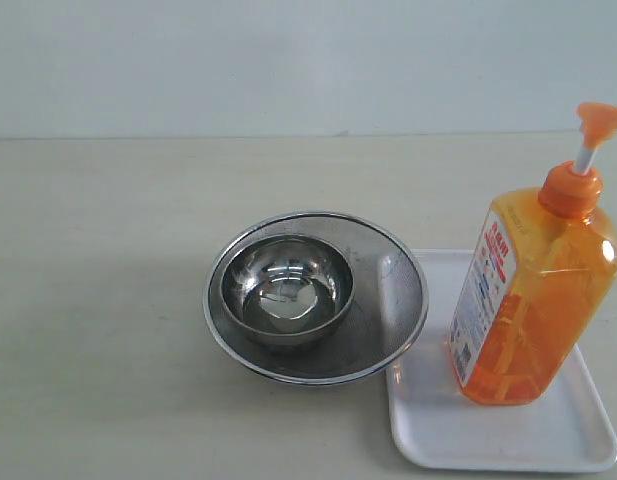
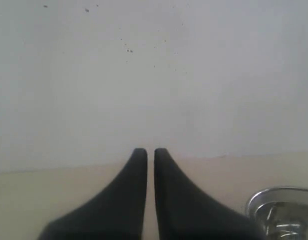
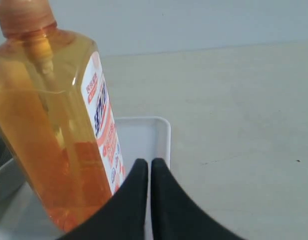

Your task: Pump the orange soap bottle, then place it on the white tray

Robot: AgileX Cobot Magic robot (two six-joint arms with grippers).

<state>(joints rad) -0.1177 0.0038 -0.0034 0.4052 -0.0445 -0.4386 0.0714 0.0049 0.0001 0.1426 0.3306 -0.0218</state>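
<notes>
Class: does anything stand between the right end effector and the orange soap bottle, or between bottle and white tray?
Nothing visible does. The right end effector is beside the orange soap bottle with no object between, and the bottle stands on the white tray.

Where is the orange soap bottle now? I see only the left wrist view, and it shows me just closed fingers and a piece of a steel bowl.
Observer: The orange soap bottle stands upright on the white tray, on the right side of the exterior view.
Operator: Does the other arm hold it?
Observer: No. The right gripper is shut with nothing between its fingers. It is close beside the bottle's label side.
Operator: And the metal thing at my edge?
Observer: The steel bowl sits inside a wider steel strainer, just left of the tray.
</notes>
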